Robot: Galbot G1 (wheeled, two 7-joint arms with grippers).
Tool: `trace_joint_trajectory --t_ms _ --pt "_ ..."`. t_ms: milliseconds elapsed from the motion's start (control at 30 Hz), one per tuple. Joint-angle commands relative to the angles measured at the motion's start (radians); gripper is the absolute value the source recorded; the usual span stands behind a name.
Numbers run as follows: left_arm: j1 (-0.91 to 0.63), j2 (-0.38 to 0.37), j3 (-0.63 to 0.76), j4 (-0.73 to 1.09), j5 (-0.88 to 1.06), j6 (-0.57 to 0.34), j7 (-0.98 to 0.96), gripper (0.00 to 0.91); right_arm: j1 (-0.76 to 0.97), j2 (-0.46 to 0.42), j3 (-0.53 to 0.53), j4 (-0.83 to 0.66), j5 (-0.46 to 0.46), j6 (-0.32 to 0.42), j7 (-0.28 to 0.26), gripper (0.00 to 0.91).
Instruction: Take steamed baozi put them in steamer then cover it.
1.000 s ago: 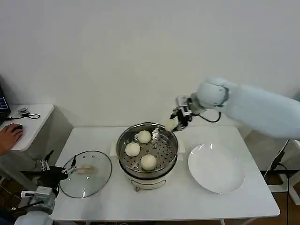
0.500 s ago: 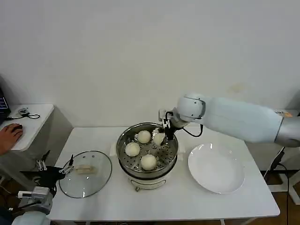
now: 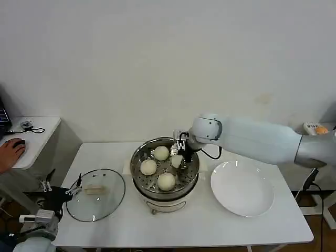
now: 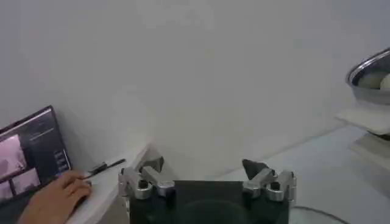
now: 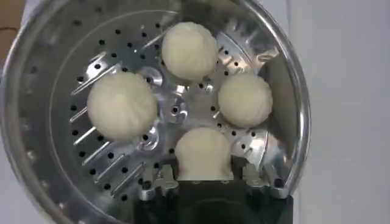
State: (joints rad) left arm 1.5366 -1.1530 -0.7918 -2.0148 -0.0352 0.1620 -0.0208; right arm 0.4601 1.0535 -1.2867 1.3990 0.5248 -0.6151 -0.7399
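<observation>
The steamer (image 3: 139, 157) stands mid-table, a shiny steel pot with a perforated tray (image 5: 116, 164). Three steamed baozi (image 3: 161, 153) (image 3: 148, 167) (image 3: 166, 181) lie on the tray, seen too in the right wrist view (image 5: 189, 50) (image 5: 122, 105) (image 5: 245, 100). My right gripper (image 3: 178, 156) (image 5: 206, 165) reaches into the pot from the far right. It is shut on another baozi (image 5: 203, 149) (image 3: 177, 160), held low over the tray's free spot. The glass cover (image 3: 96, 195) lies flat on the table at the left. My left gripper (image 3: 73, 190) (image 4: 203, 167) hangs open by the cover's left edge, holding nothing.
A white plate (image 3: 242, 188) lies bare to the right of the steamer. A small side table (image 3: 31, 137) with a laptop (image 4: 33, 152) stands off the left end. The steamer's rim (image 4: 372, 70) shows far off in the left wrist view.
My right gripper has carried the baozi from beyond the steamer's far right rim in over the pot and down towards the tray. The left arm has barely shifted.
</observation>
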Motion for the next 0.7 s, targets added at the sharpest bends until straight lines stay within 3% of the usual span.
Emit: trace_joint_trajectory --t_ms 33,67,100,367,567,700 --pt "0.001 0.0 -0.001 -0.001 0.0 -0.001 0.0 0.907 -0.019 0.009 -0.007 -0.013 -0.032 -0.009 0.007 0.605" --pt "0.001 0.0 -0.001 -0.001 0.0 -0.001 0.0 0.907 -0.02 0.008 -0.005 -0.012 -0.032 -0.006 0.006 0.786" --pt "0.001 -0.001 -0.001 0.0 0.0 -0.001 0.0 0.907 -0.02 0.006 -0.003 -0.011 -0.031 -0.004 0.006 0.907" --pt "0.002 -0.002 0.0 0.001 0.001 -0.004 0.0 0.907 -0.011 -0.022 0.029 0.005 -0.072 0.029 0.032 0.907" --pt "0.001 0.001 0.002 0.005 0.0 -0.004 0.0 0.907 -0.015 -0.124 0.143 0.149 -0.038 0.017 0.069 0.907" --pt "-0.004 -0.005 0.012 0.009 0.002 -0.005 -0.001 0.907 -0.031 -0.211 0.205 0.265 0.005 0.017 0.122 0.907"
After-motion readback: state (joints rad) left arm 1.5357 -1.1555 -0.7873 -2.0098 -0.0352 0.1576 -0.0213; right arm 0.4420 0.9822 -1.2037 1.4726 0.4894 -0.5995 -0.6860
